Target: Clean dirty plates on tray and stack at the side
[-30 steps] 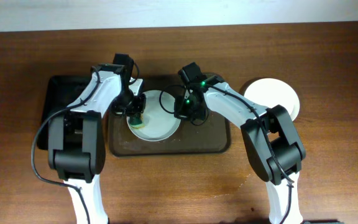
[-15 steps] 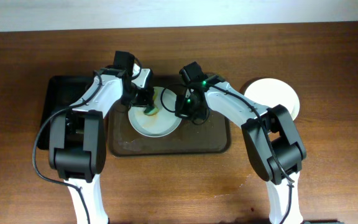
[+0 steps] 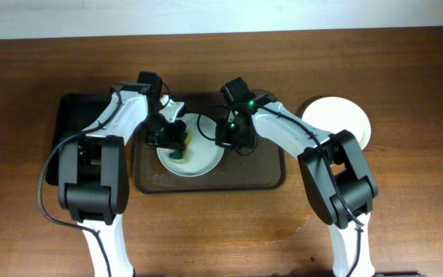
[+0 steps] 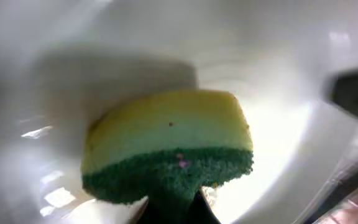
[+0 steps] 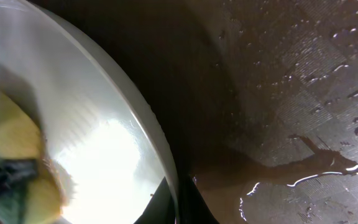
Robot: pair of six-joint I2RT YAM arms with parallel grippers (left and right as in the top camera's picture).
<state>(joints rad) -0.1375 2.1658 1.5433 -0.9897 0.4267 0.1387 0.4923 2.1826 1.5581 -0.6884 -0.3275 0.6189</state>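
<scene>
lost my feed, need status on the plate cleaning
Left gripper shut on sponge, pressed to plate in tray. Right gripper shut on plate rim. Side plate sits far right. Nothing in the way.

Glossy plate (image 4: 278, 74), porous sponge (image 4: 166, 143) — wet, finely ribbed tray (image 5: 291, 93).

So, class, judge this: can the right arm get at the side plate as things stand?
Likely not yet: the right gripper is shut on the rim of the tray plate. Nothing blocks the side plate otherwise.
</scene>
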